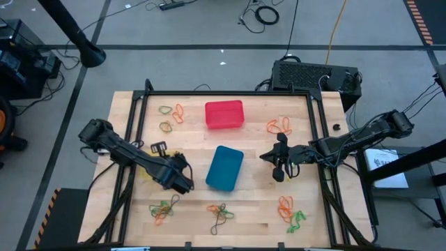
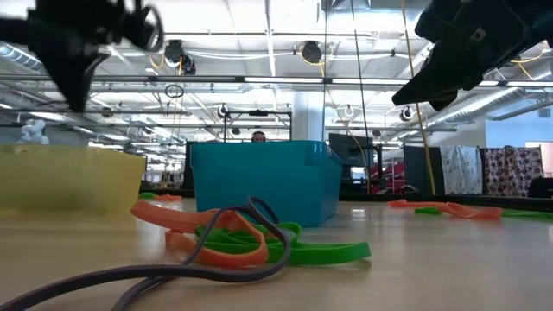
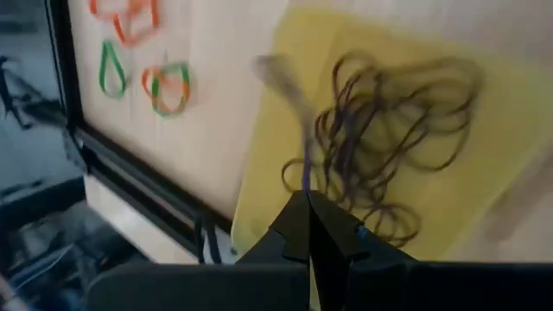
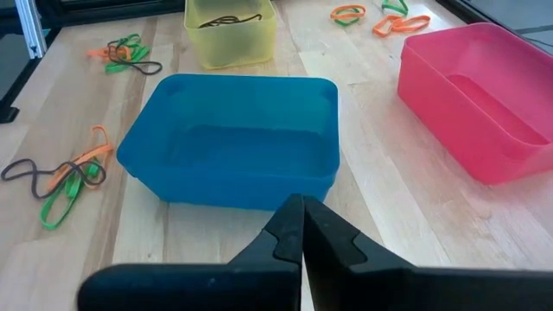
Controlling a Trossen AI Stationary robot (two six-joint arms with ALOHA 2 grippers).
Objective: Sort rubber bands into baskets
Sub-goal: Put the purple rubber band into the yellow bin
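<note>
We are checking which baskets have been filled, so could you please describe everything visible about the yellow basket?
The yellow basket is a small, shallow rectangular tray of translucent-looking plastic with rounded corners, sitting upright on the wooden table. It holds a tangle of dark rubber bands. The left gripper, shut, hangs above it, so the high view mostly hides it. The blue basket stands nearby, apart.

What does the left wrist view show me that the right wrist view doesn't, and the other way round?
Only the left wrist view shows the left end effector, shut, above the yellow basket, looking down on the dark rubber bands piled inside. Only the right wrist view shows the shut right end effector, the empty blue basket and the empty red basket. Both show the yellow basket with dark bands, plus orange and green bands loose on the table.
</note>
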